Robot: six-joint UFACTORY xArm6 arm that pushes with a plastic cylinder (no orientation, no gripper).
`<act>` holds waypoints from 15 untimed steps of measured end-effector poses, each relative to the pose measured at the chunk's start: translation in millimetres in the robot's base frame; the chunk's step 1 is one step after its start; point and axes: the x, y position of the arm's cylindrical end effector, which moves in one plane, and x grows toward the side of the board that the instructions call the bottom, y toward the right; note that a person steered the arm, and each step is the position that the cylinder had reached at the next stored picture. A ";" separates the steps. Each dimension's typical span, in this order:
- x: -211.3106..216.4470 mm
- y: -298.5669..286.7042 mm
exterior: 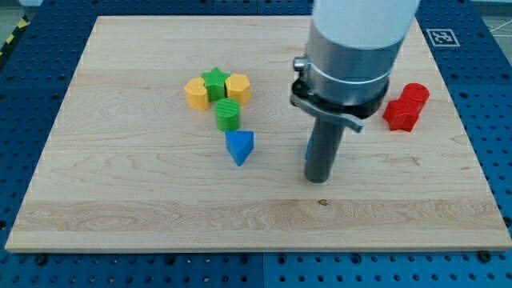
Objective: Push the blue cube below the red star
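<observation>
My tip [318, 179] rests on the board right of centre. A sliver of a blue block [308, 148] shows at the rod's left edge; the rod hides the rest, so its shape is unclear. Two red blocks sit touching at the view's right, one lower [399, 114] and one upper [415, 94]; I cannot tell which is the star. The tip is left of and below the red blocks, apart from them.
A blue triangular block [239, 147] lies left of the tip. Above it is a green cylinder [227, 114], then a green star [215, 80] between two yellow blocks [197, 93] [238, 88]. The wooden board [120, 200] ends near the red blocks.
</observation>
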 end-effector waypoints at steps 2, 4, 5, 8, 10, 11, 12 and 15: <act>-12.8 -43.3; -18.3 -22.4; -15.5 -2.7; -10.5 34.8; 7.4 -27.7; -31.4 -20.3; -34.8 -20.2; -34.3 35.6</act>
